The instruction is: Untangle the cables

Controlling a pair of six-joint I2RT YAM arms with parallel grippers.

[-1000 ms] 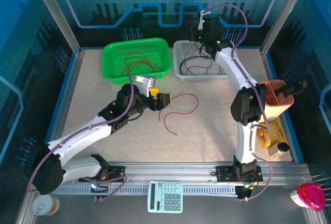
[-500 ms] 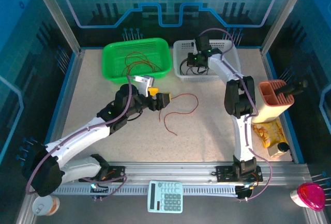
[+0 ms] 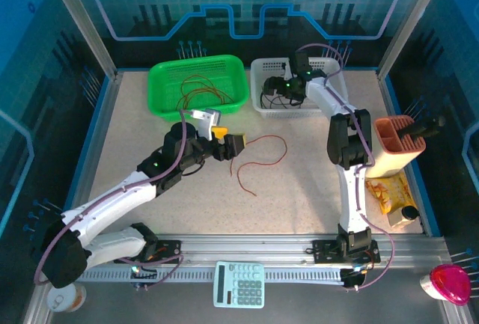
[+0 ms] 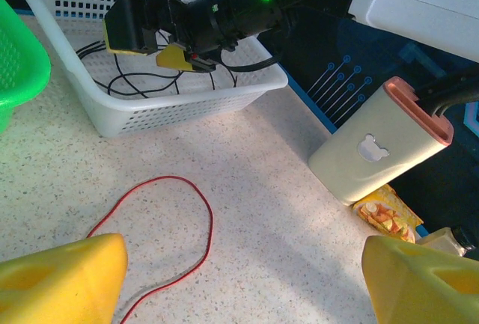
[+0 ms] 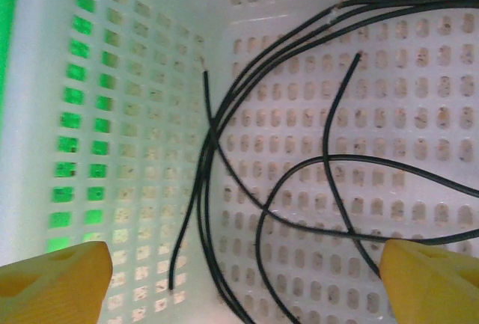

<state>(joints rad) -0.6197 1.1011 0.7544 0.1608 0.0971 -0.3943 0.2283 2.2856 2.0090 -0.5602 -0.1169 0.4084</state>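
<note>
Two yellow-tipped jaws of the right gripper (image 5: 241,283) stand wide apart, holding nothing, over the white basket (image 5: 112,114). The black cables (image 5: 212,133) lie tangled directly below it. The left gripper (image 4: 239,279), equally wide and empty, hovers outside the basket's near wall. A red cable (image 4: 209,223) loops between them, nearest the left arm.

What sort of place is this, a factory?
Probably a robotics lab test cell: a white left arm and right arm bolted to a speckled table, aluminium framing with blue panels around it, and a green plastic basket as a prop.
</note>
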